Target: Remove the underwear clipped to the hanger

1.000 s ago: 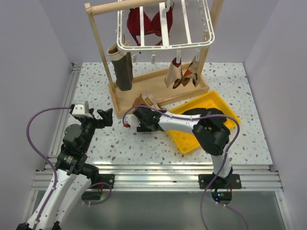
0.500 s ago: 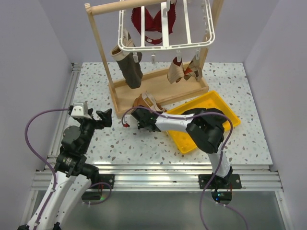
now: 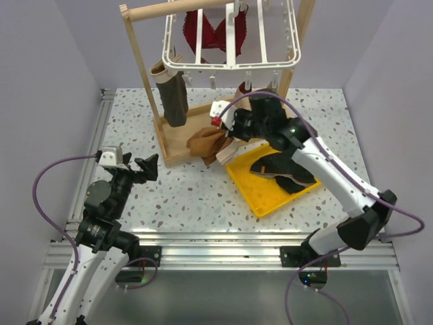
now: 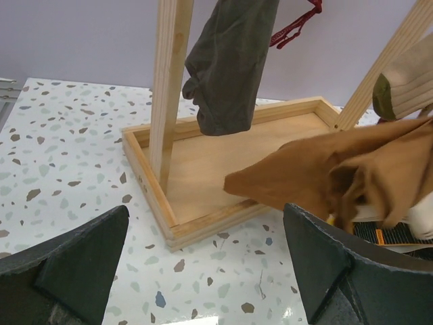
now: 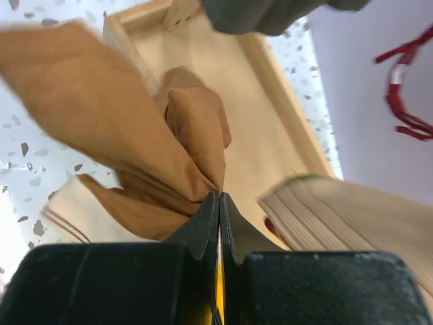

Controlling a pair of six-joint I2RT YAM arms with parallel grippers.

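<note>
**Changes, largest first**
- Right arm (image 3: 325, 169): a second ago it was folded low over the table. It is now reaching up and across, towards the wooden stand (image 3: 144, 74).
- White clip hanger (image 3: 230, 62): it is swinging slightly on its bar, and its position is shifting between views.
- Brown briefs (image 3: 205, 143): earlier they were lying slumped at the lip of the stand's base. They are now being lifted and are hanging in a bunch over that edge, well clear of the clips.
- Right gripper (image 5: 218, 202): the jaws were standing apart a second ago and are now pinching tight on a fold of the brown fabric.
- Left gripper (image 3: 137, 168): it is waiting with jaws spread wide, holding nothing and facing the stand.

**What this means for the task**
- The brown pair is looking ready to be carried off, probably to the yellow tray (image 3: 260, 204), where the black briefs (image 3: 281, 169) are already lying.
- The dark grey briefs (image 3: 174, 100) are still dangling from a clip at the hanger's left corner, so the work is looking unfinished.

**Setting**
- Plain pale lilac walls (image 3: 40, 81) are closing in three sides.
- A white speckled terrazzo-pattern tabletop (image 3: 203, 203) is carrying the stand and the tray.
- An aluminium rail (image 3: 223, 247) is running along the near edge.
- A red bra (image 3: 206, 34) is hanging behind the slats.
</note>
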